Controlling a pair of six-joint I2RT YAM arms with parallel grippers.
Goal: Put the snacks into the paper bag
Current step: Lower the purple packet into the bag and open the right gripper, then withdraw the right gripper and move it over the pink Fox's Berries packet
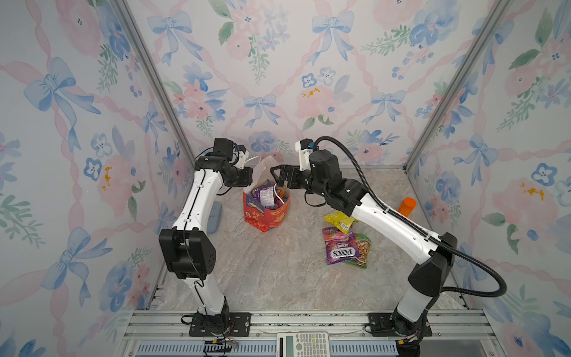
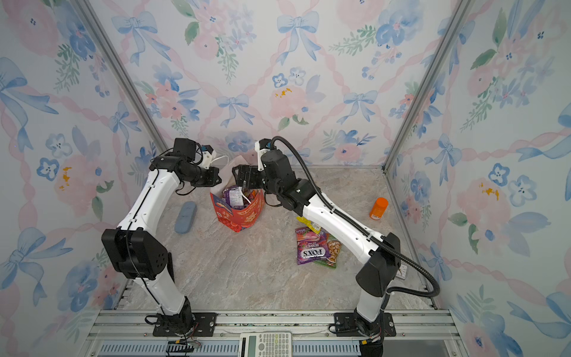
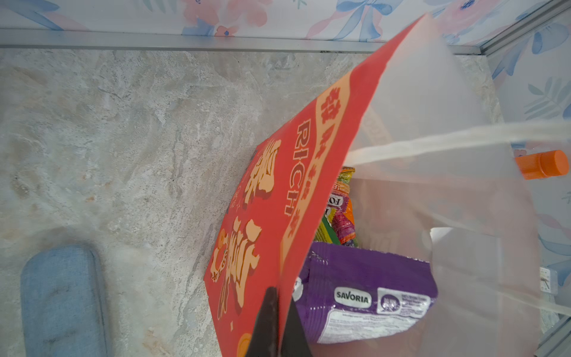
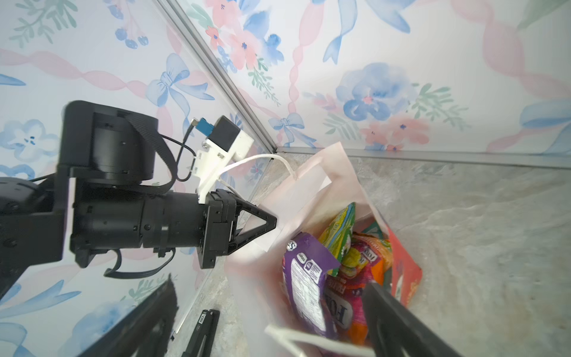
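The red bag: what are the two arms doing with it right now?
The left gripper is shut on the bag's rim and holds it up. The right gripper hangs open over the bag's mouth, holding nothing. Several packets are inside, with a purple packet on top. Three more lie on the table: a yellow packet, a FOX'S packet and a green packet.

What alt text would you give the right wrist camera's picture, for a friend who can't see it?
An open red paper bag with a pale pink lining holds several snacks: purple, green and pink packets. The left arm's jaws pinch the bag's edge, while the right arm's own jaws stand wide apart near its opening.
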